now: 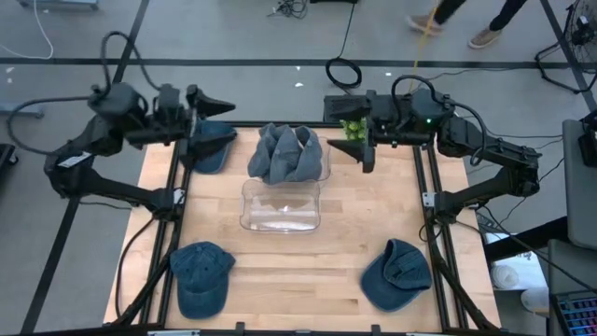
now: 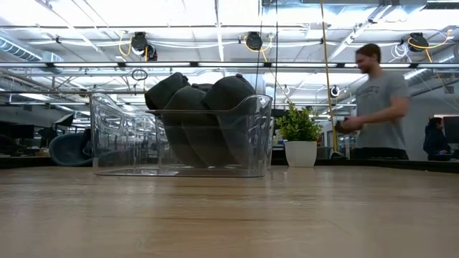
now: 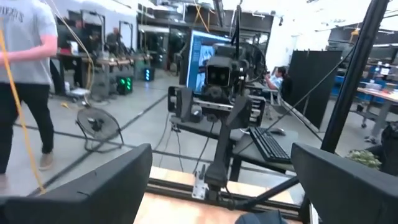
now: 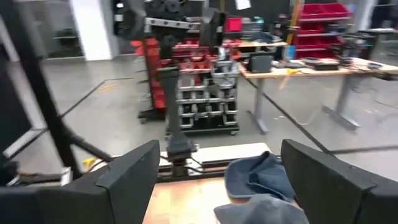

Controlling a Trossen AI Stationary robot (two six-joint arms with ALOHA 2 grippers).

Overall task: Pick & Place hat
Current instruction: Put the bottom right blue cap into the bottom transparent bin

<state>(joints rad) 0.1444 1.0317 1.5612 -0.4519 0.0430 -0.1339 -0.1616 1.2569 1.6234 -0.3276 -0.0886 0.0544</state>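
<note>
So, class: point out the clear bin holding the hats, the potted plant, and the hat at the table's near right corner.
clear bin (image 2: 244, 154), low view, its front wall.
potted plant (image 2: 300, 153), low view, its white pot.
near-right hat (image 1: 396, 273), high view, its crown.

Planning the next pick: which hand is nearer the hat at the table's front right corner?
Right. The right hand sits at the back edge, on the side of that hat; the left hand is at the back left, diagonally opposite.

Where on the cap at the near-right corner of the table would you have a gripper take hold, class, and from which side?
Judging by its pose, grip the denim cap at the raised crown, coming straight down from above: it lies flat, crown up, apart from the bins, so the soft fabric can be pinched. The right gripper, open, is on its side.
</note>
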